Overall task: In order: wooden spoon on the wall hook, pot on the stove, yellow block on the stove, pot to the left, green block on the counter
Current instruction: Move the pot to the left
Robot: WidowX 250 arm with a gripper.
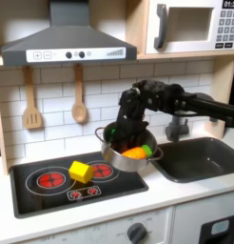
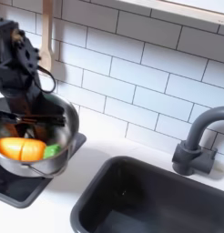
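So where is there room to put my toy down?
The sink basin looks bare. The counter strip between pot and sink is free in the second exterior view, as is the stove's burner on the first exterior view's left. It is crowded around the pot, where the tool sits, and by the yellow block.
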